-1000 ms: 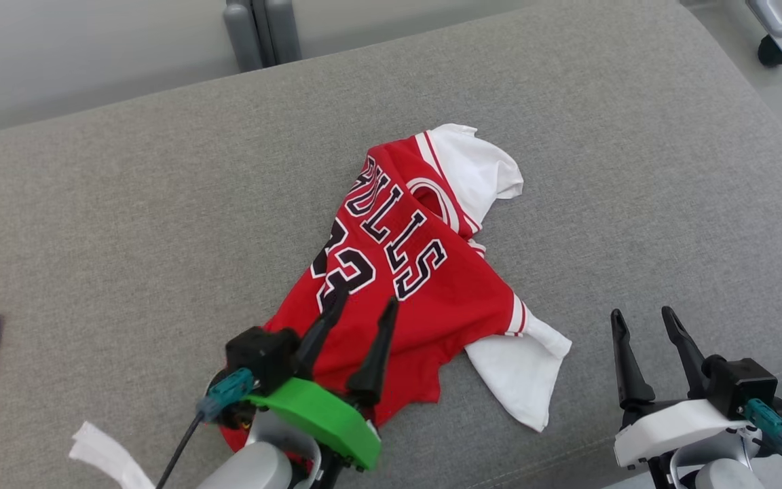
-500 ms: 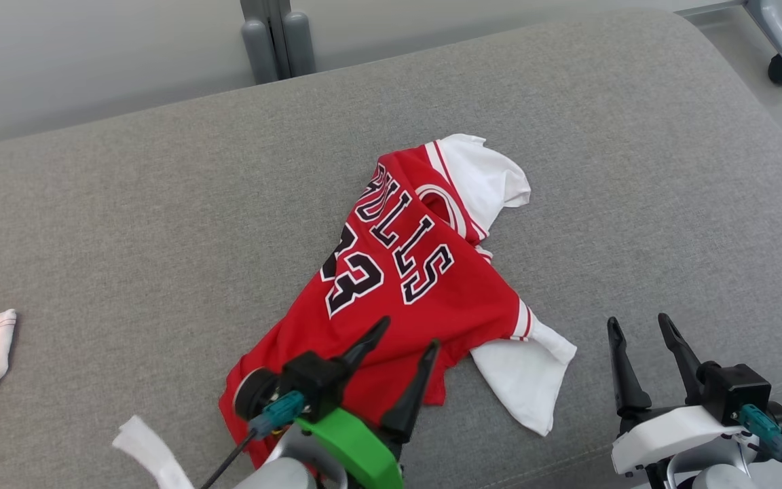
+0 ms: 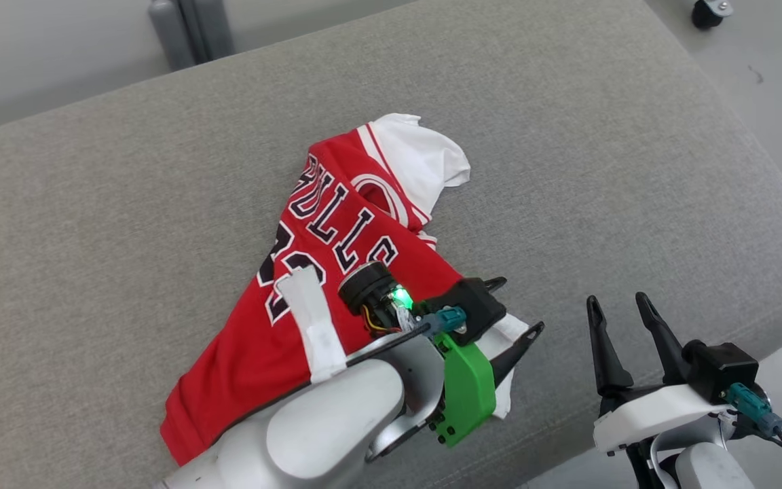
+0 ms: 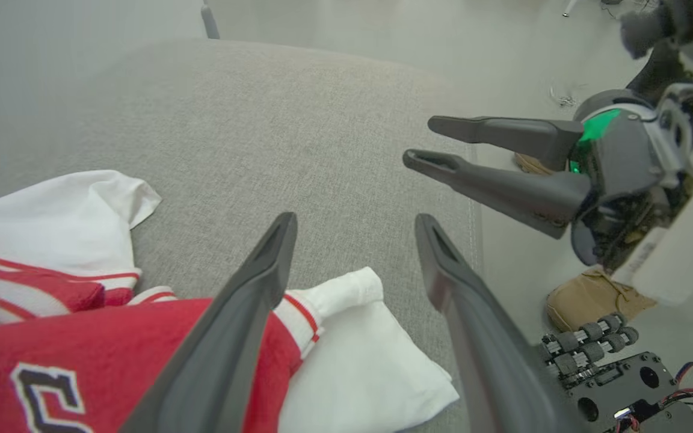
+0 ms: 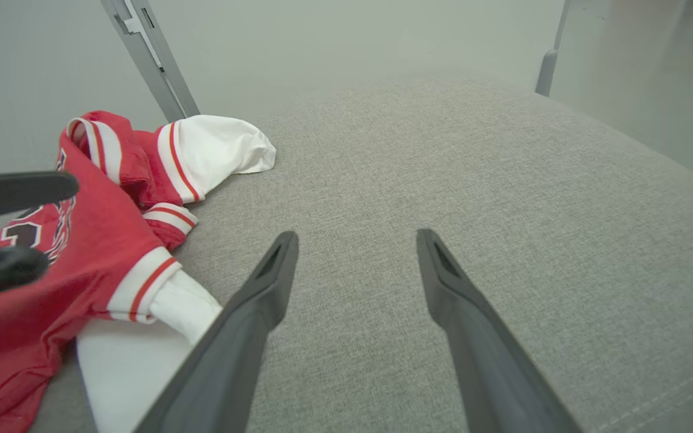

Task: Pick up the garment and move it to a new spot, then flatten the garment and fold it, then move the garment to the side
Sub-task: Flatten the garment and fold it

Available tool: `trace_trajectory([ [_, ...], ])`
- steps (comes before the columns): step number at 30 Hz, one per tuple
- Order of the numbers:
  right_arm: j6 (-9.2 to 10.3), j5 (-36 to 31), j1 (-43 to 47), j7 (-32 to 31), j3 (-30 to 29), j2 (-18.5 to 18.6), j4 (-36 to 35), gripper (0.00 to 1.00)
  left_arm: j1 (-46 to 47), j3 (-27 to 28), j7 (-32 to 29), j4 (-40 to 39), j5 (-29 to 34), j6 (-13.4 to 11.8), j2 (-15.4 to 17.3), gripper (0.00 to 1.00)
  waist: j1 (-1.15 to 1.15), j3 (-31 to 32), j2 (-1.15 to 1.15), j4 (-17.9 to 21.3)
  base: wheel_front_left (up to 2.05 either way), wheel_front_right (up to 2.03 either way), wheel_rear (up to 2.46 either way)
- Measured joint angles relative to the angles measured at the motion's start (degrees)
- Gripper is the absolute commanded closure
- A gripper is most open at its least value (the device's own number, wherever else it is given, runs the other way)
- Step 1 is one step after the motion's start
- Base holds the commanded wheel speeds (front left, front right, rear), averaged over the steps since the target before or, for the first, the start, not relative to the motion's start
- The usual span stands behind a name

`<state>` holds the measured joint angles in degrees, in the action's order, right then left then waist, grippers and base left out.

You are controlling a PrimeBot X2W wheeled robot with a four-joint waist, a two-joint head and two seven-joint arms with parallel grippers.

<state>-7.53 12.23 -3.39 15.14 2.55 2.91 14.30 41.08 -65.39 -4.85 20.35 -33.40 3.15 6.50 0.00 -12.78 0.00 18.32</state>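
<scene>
The grey cushion [image 3: 601, 136] ends just by the right gripper [image 3: 616, 299], so a careless pull that way could drag the jersey [image 3: 337, 238] off its edge, and a pinch on the white sleeve [image 4: 361, 361] alone would likely lift it bunched. The left gripper [image 3: 521, 304] hovers spread wide over that sleeve, holding nothing. The right gripper, equally spread and empty, stands beside it, the jersey to its left.
</scene>
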Motion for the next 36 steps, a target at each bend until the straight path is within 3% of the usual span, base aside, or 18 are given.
trace_trajectory([
  [11, 0.00, 3.8, -0.9, 0.0, 1.9, 0.0, 0.1, 0.00, 9.0, -6.3, -8.4, 10.2, 6.3, 2.9, -2.0, 0.00, 0.00, -4.6, 0.00, 6.3, 0.00, 0.00, 0.00],
  [23, 0.00, 3.6, -1.7, 0.0, 2.5, 0.0, 0.1, 0.00, 11.1, -7.7, -22.7, 15.2, 6.4, 4.2, -2.6, 0.00, 0.00, -7.1, 0.00, 8.1, 0.00, 0.00, 0.00],
  [24, 0.00, 3.5, -1.7, 0.0, 2.4, 0.0, 0.1, 0.00, 10.5, -7.7, -24.6, 14.3, 6.9, 4.2, -2.6, 0.69, 0.00, -7.1, 0.00, 8.0, 0.00, 0.00, 0.00],
  [25, 0.00, 3.3, -1.7, 0.0, 2.4, 0.0, 0.1, 0.00, 9.7, -7.7, -26.3, 12.9, 8.1, 4.2, -2.5, 1.00, 0.00, -7.0, 0.00, 7.9, 0.00, 0.00, 0.00],
  [29, 0.00, 3.0, -1.7, 0.0, 2.1, 0.0, 0.2, 0.00, 8.3, -8.1, -27.8, 7.8, 7.7, 4.3, -1.3, 1.00, 0.00, -6.9, 0.00, 7.4, 0.00, 0.00, 0.00],
  [33, 0.00, 2.7, -1.7, 0.0, 1.7, 0.0, 0.2, 0.00, 10.9, -5.6, -19.1, 7.4, 5.7, 4.0, -0.3, 1.00, 0.00, -6.6, 0.00, 6.5, 0.00, 0.00, 0.00],
  [36, 0.00, 2.7, -1.7, 0.0, 1.7, 0.0, 0.2, 0.00, 11.7, -1.8, -11.1, 7.8, 5.8, 0.4, -1.1, 1.00, 0.00, -6.4, 0.00, 5.9, 0.00, 0.00, 0.00],
])
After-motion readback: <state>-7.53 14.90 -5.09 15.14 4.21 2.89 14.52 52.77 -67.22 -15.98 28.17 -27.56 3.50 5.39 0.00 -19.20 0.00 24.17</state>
